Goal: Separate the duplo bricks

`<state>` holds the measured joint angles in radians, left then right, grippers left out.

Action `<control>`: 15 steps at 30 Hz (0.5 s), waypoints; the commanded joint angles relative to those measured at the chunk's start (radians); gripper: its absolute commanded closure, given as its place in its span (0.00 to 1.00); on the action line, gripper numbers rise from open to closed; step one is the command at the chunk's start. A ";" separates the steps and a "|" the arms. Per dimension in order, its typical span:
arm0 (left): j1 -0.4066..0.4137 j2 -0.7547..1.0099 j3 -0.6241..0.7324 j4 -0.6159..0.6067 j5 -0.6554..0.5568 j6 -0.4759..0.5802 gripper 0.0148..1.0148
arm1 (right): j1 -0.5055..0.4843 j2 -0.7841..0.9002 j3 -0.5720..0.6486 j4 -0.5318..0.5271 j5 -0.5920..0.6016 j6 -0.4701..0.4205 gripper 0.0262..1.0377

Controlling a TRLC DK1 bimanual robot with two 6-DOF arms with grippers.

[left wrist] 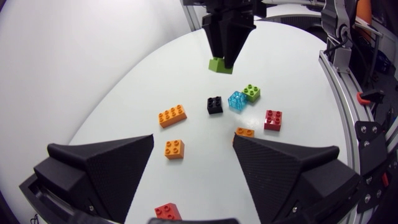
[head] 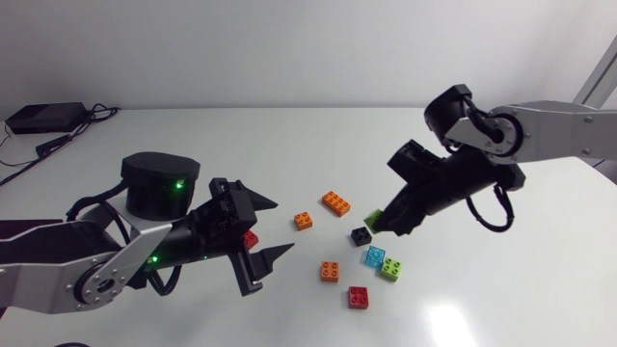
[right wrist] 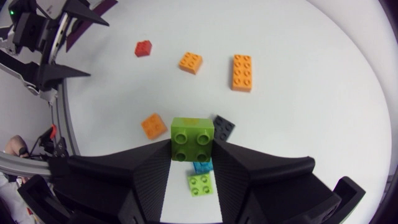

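- Right gripper (head: 384, 222) clamped on the green brick (right wrist: 192, 138), held over the middle of the table (head: 501, 299).
- Beneath it: black brick (head: 361, 235), blue brick (head: 375, 256), lime brick (head: 390, 268).
- Left gripper (head: 281, 226) fingers spread, empty; a red brick (head: 251, 239) lies under it.
- Three orange bricks (head: 336, 202) lie between the grippers.

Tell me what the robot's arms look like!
The left arm and right arm are silver-grey with black joints and looping black cables; the left has small green lights. The left gripper and right gripper are matte black, with two wedge-shaped fingers.
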<state>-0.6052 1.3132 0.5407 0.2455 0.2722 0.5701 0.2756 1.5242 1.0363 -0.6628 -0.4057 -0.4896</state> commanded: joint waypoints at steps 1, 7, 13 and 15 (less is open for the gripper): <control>-0.007 0.024 0.028 -0.015 -0.002 0.022 0.10 | -0.033 -0.052 -0.078 -0.020 0.084 -0.063 0.83; -0.022 0.026 0.031 -0.049 -0.004 0.028 0.10 | -0.059 -0.108 -0.185 0.012 0.225 -0.099 0.83; -0.024 0.017 0.036 -0.104 -0.004 0.042 0.10 | -0.050 -0.079 -0.245 0.088 0.314 -0.092 0.83; -0.024 0.021 0.036 -0.109 -0.007 0.050 0.10 | -0.053 -0.052 -0.251 0.117 0.327 -0.092 0.83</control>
<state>-0.6224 1.3231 0.5426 0.1436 0.2714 0.5938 0.2222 1.4372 0.8101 -0.5674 -0.0956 -0.5667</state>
